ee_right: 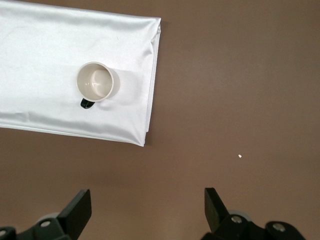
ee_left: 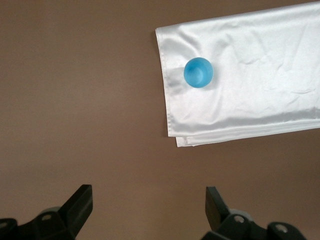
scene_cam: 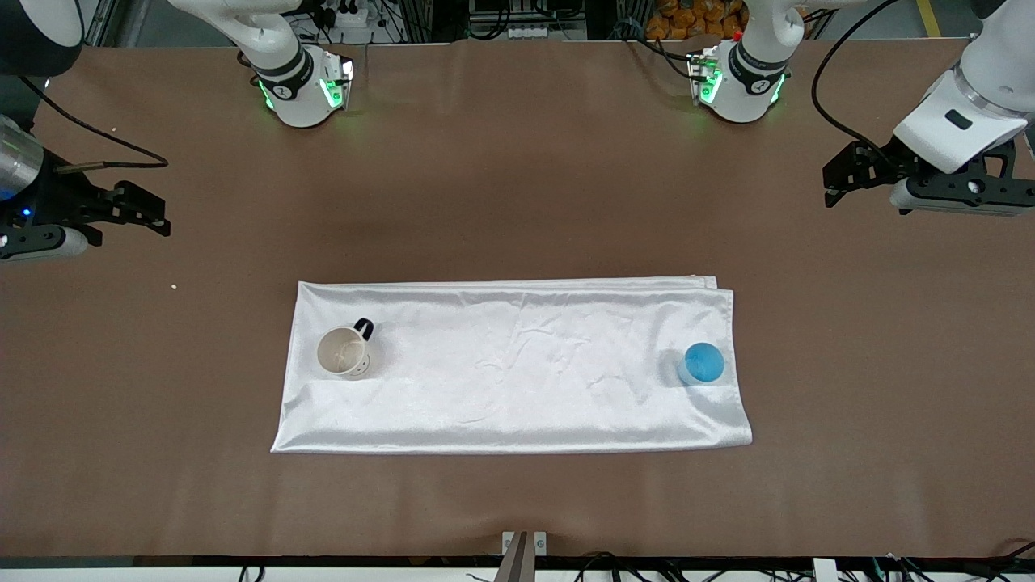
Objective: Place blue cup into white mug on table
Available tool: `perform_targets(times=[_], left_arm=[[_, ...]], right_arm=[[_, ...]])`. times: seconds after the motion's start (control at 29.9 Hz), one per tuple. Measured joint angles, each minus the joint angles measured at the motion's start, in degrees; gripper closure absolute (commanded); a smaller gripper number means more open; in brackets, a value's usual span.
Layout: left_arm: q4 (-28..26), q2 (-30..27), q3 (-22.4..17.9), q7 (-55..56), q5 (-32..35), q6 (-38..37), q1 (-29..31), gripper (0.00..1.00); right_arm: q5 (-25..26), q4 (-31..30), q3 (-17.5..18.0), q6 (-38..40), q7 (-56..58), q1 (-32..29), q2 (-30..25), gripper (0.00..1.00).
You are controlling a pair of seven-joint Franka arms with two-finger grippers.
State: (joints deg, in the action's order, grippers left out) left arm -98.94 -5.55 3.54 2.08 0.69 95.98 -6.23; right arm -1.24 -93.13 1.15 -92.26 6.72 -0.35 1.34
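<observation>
Looking down, you see both tools spread and empty — left tool (scene_cam: pixel 841 174) over bare tabletop (scene_cam: pixel 517 202) near the blue cup (scene_cam: pixel 703 363), right tool (scene_cam: pixel 149 212) near the white mug (scene_cam: pixel 344 352); both stand upright on the white cloth (scene_cam: pixel 517 364).

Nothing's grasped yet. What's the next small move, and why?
Probably bring the left gripper over the blue cup and lower it. Its jaws are open and empty, the cup stands upright on the white cloth at that arm's end, apart from the white mug.
</observation>
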Motion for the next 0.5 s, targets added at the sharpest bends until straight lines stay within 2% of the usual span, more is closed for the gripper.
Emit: perform_targets(times=[0.5], left_arm=[[0.0,0.1,-0.1,0.0,0.0,-0.1,0.0,0.00]], right_arm=[[0.0,0.0,0.0,0.4,0.0,0.0,0.0,0.00]])
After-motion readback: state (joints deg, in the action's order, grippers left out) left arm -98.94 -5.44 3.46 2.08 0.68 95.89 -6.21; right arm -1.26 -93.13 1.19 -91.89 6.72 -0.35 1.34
